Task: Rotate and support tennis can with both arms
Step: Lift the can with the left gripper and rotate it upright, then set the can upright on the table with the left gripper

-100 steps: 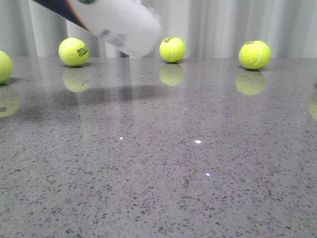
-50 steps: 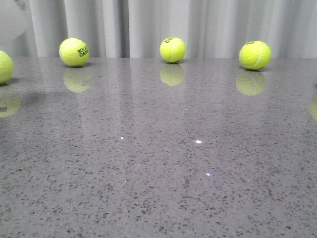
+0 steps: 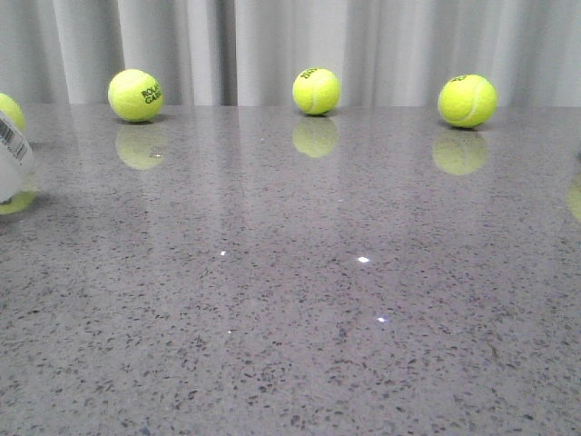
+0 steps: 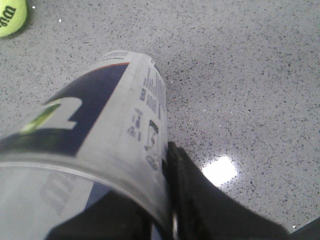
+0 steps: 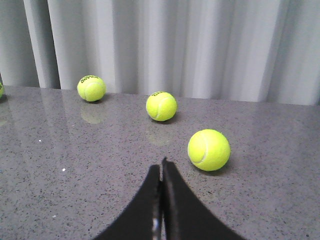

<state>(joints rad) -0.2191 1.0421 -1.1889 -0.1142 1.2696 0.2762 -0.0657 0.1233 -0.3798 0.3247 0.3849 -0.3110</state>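
Gripping tennis can [image 4: 100, 150], left pincer [image 4: 170, 220] carries it tilted above counter [image 3: 363, 300]; right pincer [image 5: 161, 200] closed, empty, well apart. Two-arm support not yet done.

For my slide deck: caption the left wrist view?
Left pincer grips the tennis can above the speckled grey table.

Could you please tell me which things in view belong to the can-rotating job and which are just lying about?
Part of the job:
- tennis can, clamped in the left tool
- right tool, shut and empty

Just lying about:
- tennis balls on the grey table
- curtain behind
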